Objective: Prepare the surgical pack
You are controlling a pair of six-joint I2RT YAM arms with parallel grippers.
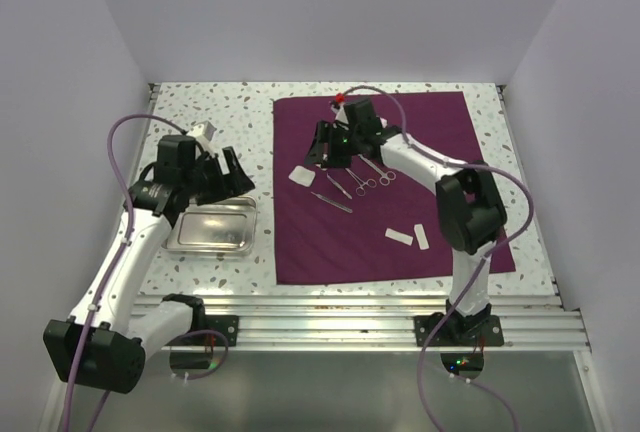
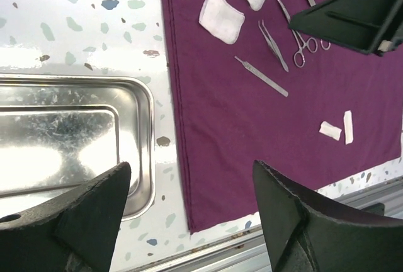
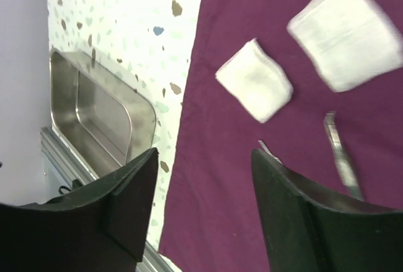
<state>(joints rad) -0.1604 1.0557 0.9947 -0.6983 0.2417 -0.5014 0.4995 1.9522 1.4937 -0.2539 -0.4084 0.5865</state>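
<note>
3 soft white gauze squares [image 3: 254,80], shiny rectangular steel tray [image 3: 101,121], purple cloth [image 3: 214,177]

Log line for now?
left gripper open by empty steel tray | right gripper open near gauze squares | scissors, tweezers on purple cloth

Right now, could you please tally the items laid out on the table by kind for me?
Purple cloth: 1
Steel tray: 1
Gauze squares: 3
Small white strips: 2
Ring-handled scissors: 2
Tweezers: 1
Thin straight tool: 1
Total: 11
</note>
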